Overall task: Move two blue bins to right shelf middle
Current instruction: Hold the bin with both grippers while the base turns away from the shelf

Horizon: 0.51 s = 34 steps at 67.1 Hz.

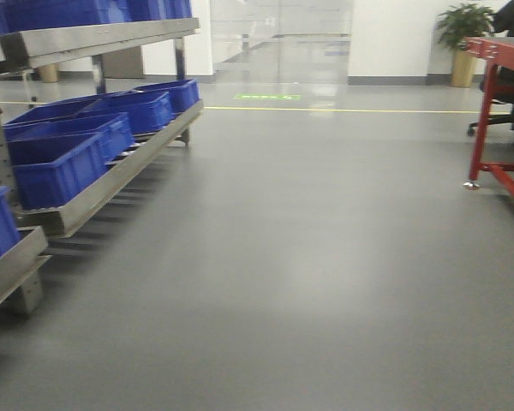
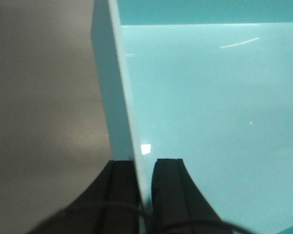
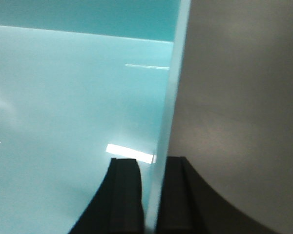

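Note:
A pale sky-blue bin [image 2: 210, 97] fills the left wrist view, with its smooth inside floor and left wall showing. My left gripper [image 2: 144, 163] is shut on that wall's rim, one black finger [image 2: 122, 195] outside and the other inside. The right wrist view shows a pale blue bin [image 3: 63, 97] from the other side. My right gripper [image 3: 155, 161] is shut on its right wall, one finger [image 3: 124, 195] inside and one outside. Grey floor lies beyond both walls. I cannot tell whether one bin or two are held. No bin or gripper appears in the front view, and the right shelf is out of view.
A metal shelf rack [image 1: 111, 38] runs along the left, with several royal-blue crates [image 1: 56, 167] on its low sloped level. A red-framed table [image 1: 488, 103] and a black office chair [image 1: 510, 107] stand at right. A potted plant [image 1: 464, 38] and glass doors [image 1: 278, 38] lie far ahead. Grey floor [image 1: 291, 257] stretches between them.

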Available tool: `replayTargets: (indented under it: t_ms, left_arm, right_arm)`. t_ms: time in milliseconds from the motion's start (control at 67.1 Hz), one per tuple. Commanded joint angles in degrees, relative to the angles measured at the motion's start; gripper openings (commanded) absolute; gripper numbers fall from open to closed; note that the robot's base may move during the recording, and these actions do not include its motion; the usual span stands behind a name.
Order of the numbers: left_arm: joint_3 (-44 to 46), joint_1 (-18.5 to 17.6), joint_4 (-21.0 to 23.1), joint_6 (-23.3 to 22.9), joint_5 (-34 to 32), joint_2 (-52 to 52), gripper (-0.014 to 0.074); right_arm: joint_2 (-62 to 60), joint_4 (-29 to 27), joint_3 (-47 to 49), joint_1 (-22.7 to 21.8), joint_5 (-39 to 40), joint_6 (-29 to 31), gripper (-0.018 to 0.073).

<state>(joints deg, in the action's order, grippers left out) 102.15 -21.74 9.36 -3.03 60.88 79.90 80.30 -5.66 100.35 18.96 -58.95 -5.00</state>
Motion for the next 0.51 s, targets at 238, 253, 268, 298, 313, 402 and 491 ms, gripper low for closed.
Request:
replayTargets:
  t_ms: [238,253,268,298,313,402,491]
  left_arm:
    - [0.65,0.07,-2.41,1.07,-2.34,-0.68,-0.0111]
    - [0.65,0.07,-2.41,1.07,-2.34,-0.68,-0.0111]
    - [0.65,0.07,-2.41,1.07,-2.34,-0.68,-0.0111]
    - [0.65,0.07,-2.41,1.07,-2.34,-0.68,-0.0111]
    - [0.65,0.07,-2.41,1.07,-2.34,-0.68,-0.0111]
    - [0.65,0.07,-2.41,1.07,-2.34,-0.68,-0.0111]
    - [0.65,0.07,-2.41,1.07,-2.34,-0.68,-0.0111]
  right_arm:
    - [-0.86,1.81,0.25,-0.58,1.68,1.31,-0.0152]
    - [-0.86,1.81,0.25,-0.58,1.68,1.31,-0.0152]
    - [-0.86,1.81,0.25,-0.58,1.68,1.31,-0.0152]
    - [-0.86,1.81,0.25,-0.58,1.68,1.31,-0.0152]
    - [-0.86,1.81,0.25,-0.58,1.68,1.31,-0.0152]
    - [-0.86,1.81,0.25,-0.58,1.68,1.31,-0.0152]
    - [-0.86,1.81,0.25,-0.58,1.68,1.31,-0.0152]
